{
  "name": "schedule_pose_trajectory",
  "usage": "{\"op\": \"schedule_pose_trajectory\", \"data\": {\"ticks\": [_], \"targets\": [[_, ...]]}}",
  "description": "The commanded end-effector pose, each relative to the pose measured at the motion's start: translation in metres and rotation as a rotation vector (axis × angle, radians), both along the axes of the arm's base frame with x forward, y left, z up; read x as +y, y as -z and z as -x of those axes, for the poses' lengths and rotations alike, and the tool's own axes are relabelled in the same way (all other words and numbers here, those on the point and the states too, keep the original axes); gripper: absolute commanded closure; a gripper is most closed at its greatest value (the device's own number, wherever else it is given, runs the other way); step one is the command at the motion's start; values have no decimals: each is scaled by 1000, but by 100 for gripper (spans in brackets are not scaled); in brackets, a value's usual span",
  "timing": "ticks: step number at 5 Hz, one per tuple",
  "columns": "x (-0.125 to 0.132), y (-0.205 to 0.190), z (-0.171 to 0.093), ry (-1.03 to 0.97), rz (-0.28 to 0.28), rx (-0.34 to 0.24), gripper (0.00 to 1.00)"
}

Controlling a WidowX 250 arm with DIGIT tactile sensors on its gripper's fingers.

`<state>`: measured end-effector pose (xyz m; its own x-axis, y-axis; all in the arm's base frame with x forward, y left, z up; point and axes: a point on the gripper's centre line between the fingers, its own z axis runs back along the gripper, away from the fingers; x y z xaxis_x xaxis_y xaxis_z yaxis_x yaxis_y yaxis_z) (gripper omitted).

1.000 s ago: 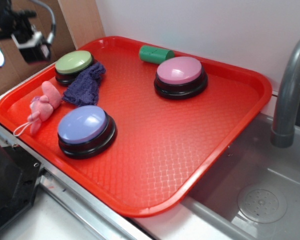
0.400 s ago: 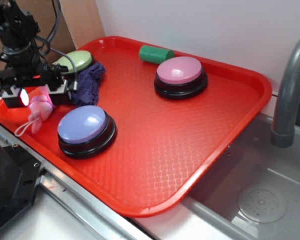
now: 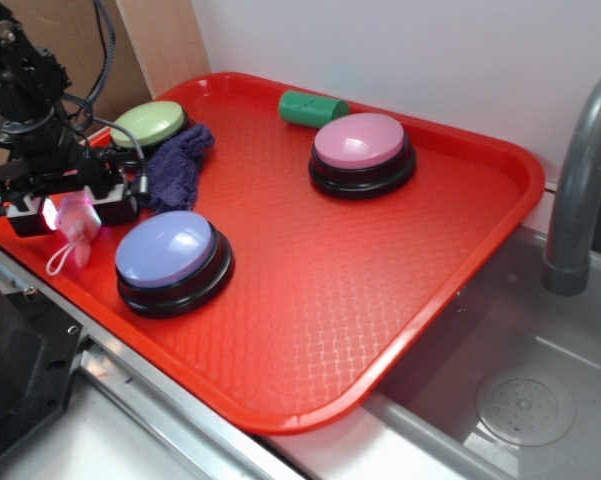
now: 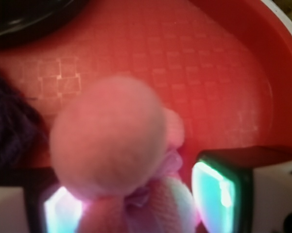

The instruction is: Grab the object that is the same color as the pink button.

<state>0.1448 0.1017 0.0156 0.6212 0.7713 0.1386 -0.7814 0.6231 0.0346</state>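
**Gripper straddling the pink plush toy at the tray's left edge**

The pink plush toy [image 3: 77, 222] lies at the near-left edge of the red tray [image 3: 400, 260], just left of the lavender-blue button [image 3: 170, 258] and in front of the dark purple knitted cloth [image 3: 175, 165]. Its thin pale string loop [image 3: 60, 262] trails toward the tray rim. It matches the pale pink top of the pink button [image 3: 360, 148], which sits well apart at the far side of the tray, near the green cylinder [image 3: 312, 107].

The gripper [image 3: 70, 212] is down at the toy. In the wrist view the toy's round head [image 4: 109, 138] fills the middle of the frame, with one lit finger pad [image 4: 214, 194] to its right and another low on the left; the jaws stand apart, one on each side of the toy. Whether the pads already press on the plush cannot be told, since the close view is blurred.

The toy lies directly between the fingers, not off to one side, and its long axis appears to run from the head back toward the camera, roughly across the line of closing. So closing should, by my judgement, catch the body just behind the head. The plush will likely squash, and the purple cloth just beside the left finger could snag.
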Motion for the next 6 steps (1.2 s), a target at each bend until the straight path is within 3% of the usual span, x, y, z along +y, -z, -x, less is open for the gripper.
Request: {"op": "schedule_pose_trajectory", "data": {"ticks": [1, 2, 3, 5, 6], "targets": [[5, -18, -3, 16, -5, -40, 100], [-10, -57, -18, 123, -26, -14, 100], [-25, -92, -35, 230, 24, -1, 100], [-79, -144, -79, 587, 154, -89, 100], [-96, -150, -92, 659, 171, -110, 100]]}}
